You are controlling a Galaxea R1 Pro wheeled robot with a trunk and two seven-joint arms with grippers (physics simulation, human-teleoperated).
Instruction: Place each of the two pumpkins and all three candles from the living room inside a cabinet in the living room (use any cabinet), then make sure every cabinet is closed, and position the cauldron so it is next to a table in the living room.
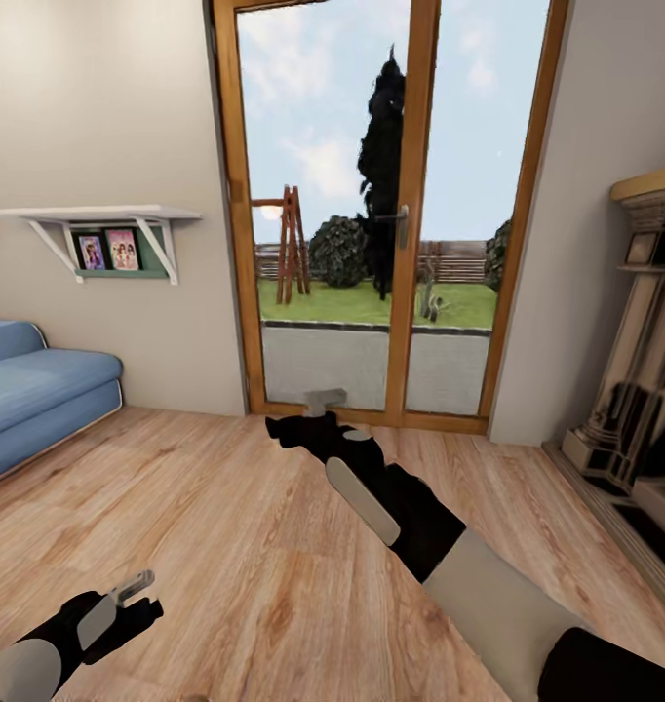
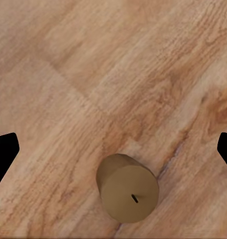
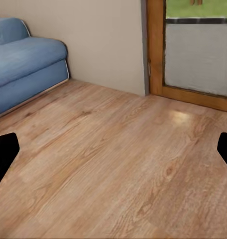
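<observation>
One candle (image 2: 127,193) is standing upright on the wood floor (image 1: 225,546), right under your left gripper (image 2: 113,149), whose jaws are spread wide and empty. Your right gripper (image 1: 323,400) is stretched toward the glass door (image 1: 371,214), also wide open, gripping nothing.

The right arm (image 1: 440,546) is built of black jointed segments with a pale grey, slim oval panel set into its forearm, and a broad light-grey sleeve section nearer the body that ends in a black shoulder part. Its hand (image 1: 323,398) has black fingers on a black wrist. The left arm (image 1: 50,648) is likewise black with a grey shell, and its hand (image 1: 133,585) carries small black fingers.
</observation>
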